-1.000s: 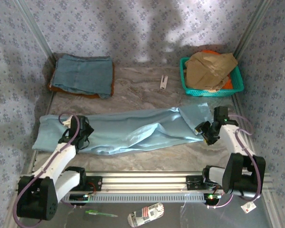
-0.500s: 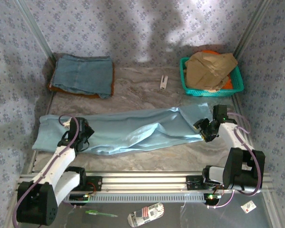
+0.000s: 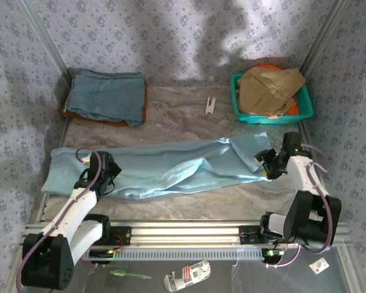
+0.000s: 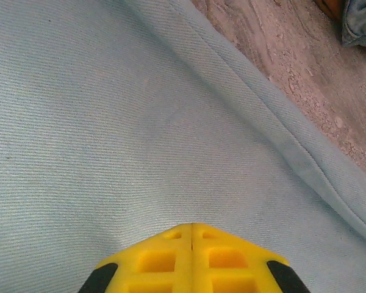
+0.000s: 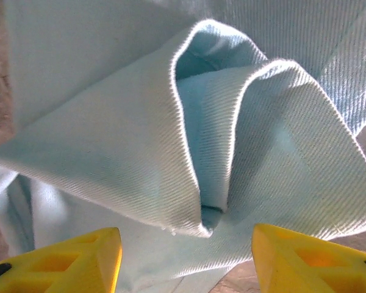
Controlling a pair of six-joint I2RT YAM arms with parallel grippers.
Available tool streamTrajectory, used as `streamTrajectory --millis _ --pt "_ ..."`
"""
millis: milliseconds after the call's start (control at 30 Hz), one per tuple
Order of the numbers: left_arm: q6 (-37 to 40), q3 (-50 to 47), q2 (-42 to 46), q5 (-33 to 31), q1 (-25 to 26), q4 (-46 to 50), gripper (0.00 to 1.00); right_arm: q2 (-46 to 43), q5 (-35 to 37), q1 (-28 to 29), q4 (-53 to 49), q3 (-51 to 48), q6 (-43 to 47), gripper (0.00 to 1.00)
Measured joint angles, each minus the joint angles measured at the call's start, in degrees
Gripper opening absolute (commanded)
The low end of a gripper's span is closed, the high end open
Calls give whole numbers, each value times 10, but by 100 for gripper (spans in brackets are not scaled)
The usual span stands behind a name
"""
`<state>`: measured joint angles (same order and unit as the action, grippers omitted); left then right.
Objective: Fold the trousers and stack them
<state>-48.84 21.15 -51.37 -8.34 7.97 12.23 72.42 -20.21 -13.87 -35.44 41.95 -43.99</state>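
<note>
Your right claw [image 3: 268, 165] just backed off outward, fingers apart. The bunched end of the long pale sky-blue thin-cloth trousers [image 3: 171, 168] sits straight ahead between them. Left claw [image 4: 191, 231] together, just above the cloth. Fold not started.

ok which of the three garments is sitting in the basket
The crumpled tan-brown garment, in the teal plastic basket at the far right. The folded slate-blue denim garment and the long pale sky-blue trousers lie outside it.

A small white object [image 3: 210, 105] is too small to identify.
</note>
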Motion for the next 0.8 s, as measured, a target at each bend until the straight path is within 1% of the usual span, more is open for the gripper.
streamTrajectory --millis 133,200,233,300,333,367,433,600,733,800 --pt "1 0 0 0 0 0 0 39 0 9 19 0 -2 59" --pt "2 0 0 0 0 0 0 58 0 13 34 0 -2 57" --pt "3 0 0 0 0 0 0 67 0 16 41 0 -3 53" --pt "4 0 0 0 0 0 0 80 1 19 50 0 -3 31" --pt "4 0 0 0 0 0 0 85 2 20 53 2 -3 19" --pt "4 0 0 0 0 0 0 90 2 20 53 6 -4 10" --pt "5 0 0 0 0 0 0 94 2 20 52 18 -3 0" --pt "10 0 -1 0 0 0 0 87 -2 0 50 69 -7 0" --pt "10 -5 -2 0 0 -6 0 90 -14 -40 52 111 -16 0" --pt "8 -16 -2 0 0 -10 0 109 -17 -55 53 136 -22 0"
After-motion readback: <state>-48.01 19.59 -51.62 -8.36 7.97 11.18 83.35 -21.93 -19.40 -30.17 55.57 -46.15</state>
